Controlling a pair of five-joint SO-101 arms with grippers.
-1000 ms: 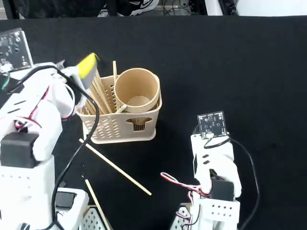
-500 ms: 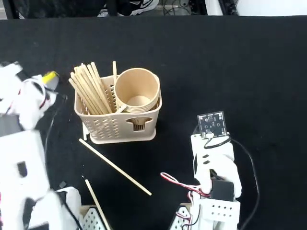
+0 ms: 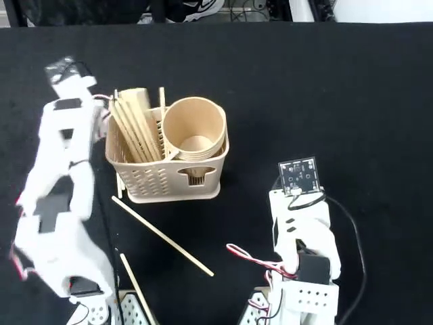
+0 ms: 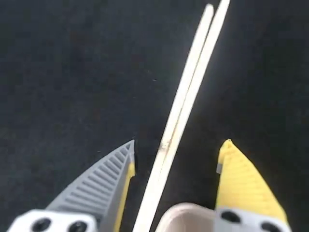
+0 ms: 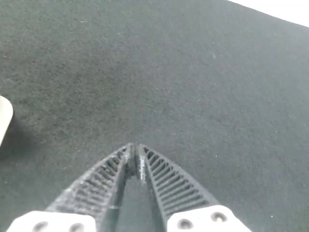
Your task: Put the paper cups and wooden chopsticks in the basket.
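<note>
The black surface (image 3: 338, 81) carries everything. The left arm (image 3: 57, 176) stretches along the surface's left edge, from the near left corner up to just beside the basket. The right arm (image 3: 301, 230) sits folded at the near edge, right of the middle and well apart from the basket.

The pale slotted basket (image 3: 169, 179) stands upright in the left half of the surface. Stacked paper cups (image 3: 193, 125) sit upright in its compartment toward the right edge. A bundle of wooden chopsticks (image 3: 132, 125) leans in the compartment toward the left edge, next to the left arm.

One loose chopstick (image 3: 162, 235) lies slanted on the surface between the basket and the near edge. A second loose chopstick (image 3: 137, 288) lies closer to the near edge, by the left arm's base.

The left gripper (image 4: 179, 143) is spread wide, and a pair of chopsticks (image 4: 190, 92) runs between its fingers, touching neither. The right gripper (image 5: 135, 147) has its fingers pressed together with nothing between them, above bare surface.
</note>
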